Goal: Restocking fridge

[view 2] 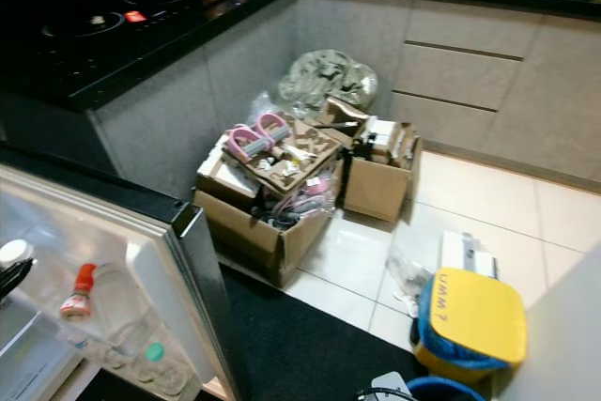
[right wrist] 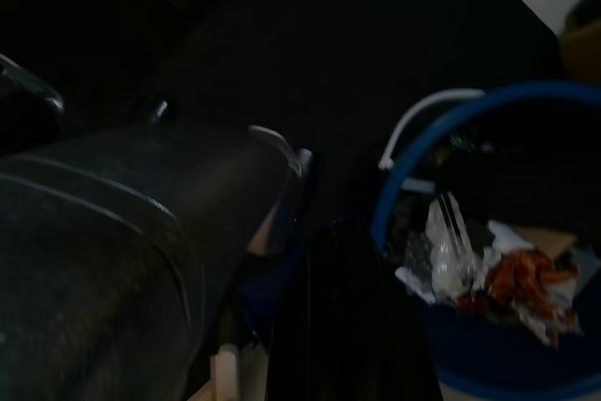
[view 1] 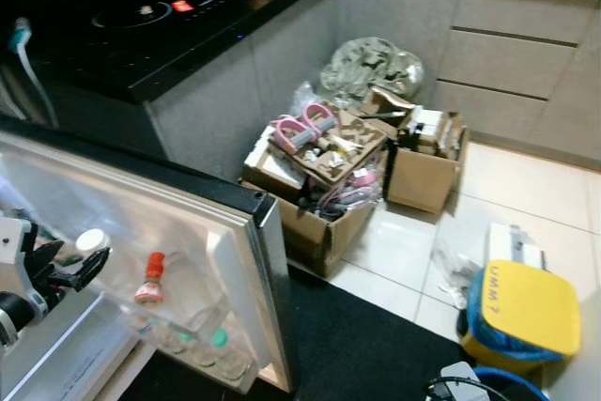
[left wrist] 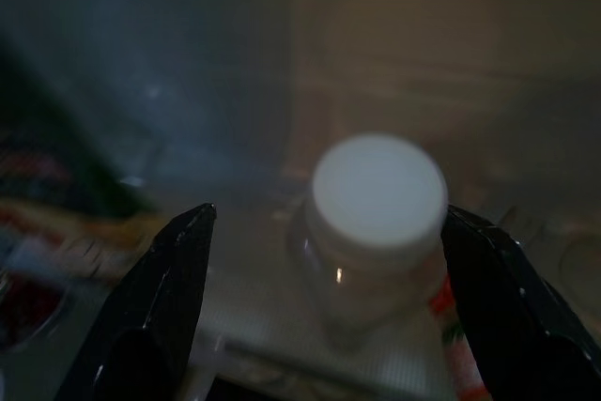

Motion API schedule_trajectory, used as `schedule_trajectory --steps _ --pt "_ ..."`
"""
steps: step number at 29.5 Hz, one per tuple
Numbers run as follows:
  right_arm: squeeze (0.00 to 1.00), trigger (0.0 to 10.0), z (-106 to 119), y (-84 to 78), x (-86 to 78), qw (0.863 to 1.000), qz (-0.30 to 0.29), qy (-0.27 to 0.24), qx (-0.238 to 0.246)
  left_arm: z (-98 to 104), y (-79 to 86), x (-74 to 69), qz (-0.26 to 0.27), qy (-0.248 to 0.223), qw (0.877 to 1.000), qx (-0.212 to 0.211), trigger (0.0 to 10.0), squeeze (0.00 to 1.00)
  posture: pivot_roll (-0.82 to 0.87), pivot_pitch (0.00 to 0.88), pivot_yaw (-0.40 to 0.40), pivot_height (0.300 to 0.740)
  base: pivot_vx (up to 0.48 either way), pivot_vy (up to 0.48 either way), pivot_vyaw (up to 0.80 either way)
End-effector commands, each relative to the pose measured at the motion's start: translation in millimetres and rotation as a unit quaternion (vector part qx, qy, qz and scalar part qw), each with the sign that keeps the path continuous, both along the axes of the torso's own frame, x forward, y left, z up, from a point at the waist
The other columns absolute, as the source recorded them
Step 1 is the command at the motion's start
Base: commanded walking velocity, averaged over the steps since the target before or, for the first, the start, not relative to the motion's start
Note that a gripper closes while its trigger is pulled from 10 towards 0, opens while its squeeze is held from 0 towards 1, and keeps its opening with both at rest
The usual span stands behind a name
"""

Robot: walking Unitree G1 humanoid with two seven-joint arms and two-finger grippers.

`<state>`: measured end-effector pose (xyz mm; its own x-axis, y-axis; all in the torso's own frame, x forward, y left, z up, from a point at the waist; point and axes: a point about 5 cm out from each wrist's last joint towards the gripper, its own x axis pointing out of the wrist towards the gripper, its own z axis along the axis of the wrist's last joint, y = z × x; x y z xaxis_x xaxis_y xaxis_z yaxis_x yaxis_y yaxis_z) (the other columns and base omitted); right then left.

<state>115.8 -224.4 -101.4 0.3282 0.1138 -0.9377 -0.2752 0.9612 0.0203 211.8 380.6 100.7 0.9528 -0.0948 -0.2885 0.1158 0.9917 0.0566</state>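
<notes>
1. Left eye view showed a kitchen with an open fridge door [view 1: 235, 260] swung toward the robot, its shelf holding a small red-capped bottle [view 1: 150, 279].
2. Left gripper [view 1: 83, 268] reached toward that door shelf, its two black fingers [left wrist: 160, 298] spread wide apart.
3. Between those fingers sat a white-capped jar [left wrist: 376, 223], upright; one finger stood well clear of it, the other looked close beside it (contact could not be confirmed).
4. The red-capped bottle stood just beyond the gripper's far finger, near the jar.
5. Right gripper [right wrist: 329, 326] hung idle in the dark above a blue-rimmed bucket [right wrist: 488, 260] holding wrappers; whether its fingers were spread or pressed together could not be told.
6. Beyond the door, on the tiled floor [view 2: 488, 194], sat open cardboard boxes [view 2: 272, 204] stuffed with clutter, and a yellow-lidded container [view 2: 474, 321] near the robot's right side.
7. Judgement: the step in hand was probably either settling the jar on the door shelf or gripping it there.
8. To do it well, the gripper should stay centred on the jar, move straight along its fingers, keep the jar upright, and avoid nudging the neighbouring bottle.
</notes>
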Motion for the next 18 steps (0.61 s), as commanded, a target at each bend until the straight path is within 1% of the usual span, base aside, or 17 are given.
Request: schedule_trajectory --steps 1,13,16,18 --pt "0.00 10.0 -0.6 3.5 -0.3 1.000 0.004 -0.003 0.007 -4.6 -3.7 2.1 -0.005 0.002 1.000 -0.001 10.0 0.00 -0.05 0.001 0.026 0.740 0.000 0.000 0.76" --pt "0.00 10.0 -1.5 5.4 -2.5 1.000 0.005 0.000 0.010 -1.4 -3.5 4.3 -0.014 -0.016 1.000 0.000 10.0 0.00 -0.05 0.007 0.030 0.740 0.000 0.000 0.77" --pt "0.00 10.0 -1.2 5.8 -1.2 1.000 0.006 -0.002 0.011 3.3 -4.7 5.2 -0.026 -0.030 0.999 -0.007 10.0 0.00 -0.05 0.005 0.032 0.740 0.000 0.000 0.76" --pt "0.00 10.0 -1.2 5.8 -1.2 1.000 0.006 -0.002 0.011 3.3 -4.7 5.2 -0.026 -0.030 0.999 -0.007 10.0 0.00 -0.05 0.005 0.032 0.740 0.000 0.000 0.77"
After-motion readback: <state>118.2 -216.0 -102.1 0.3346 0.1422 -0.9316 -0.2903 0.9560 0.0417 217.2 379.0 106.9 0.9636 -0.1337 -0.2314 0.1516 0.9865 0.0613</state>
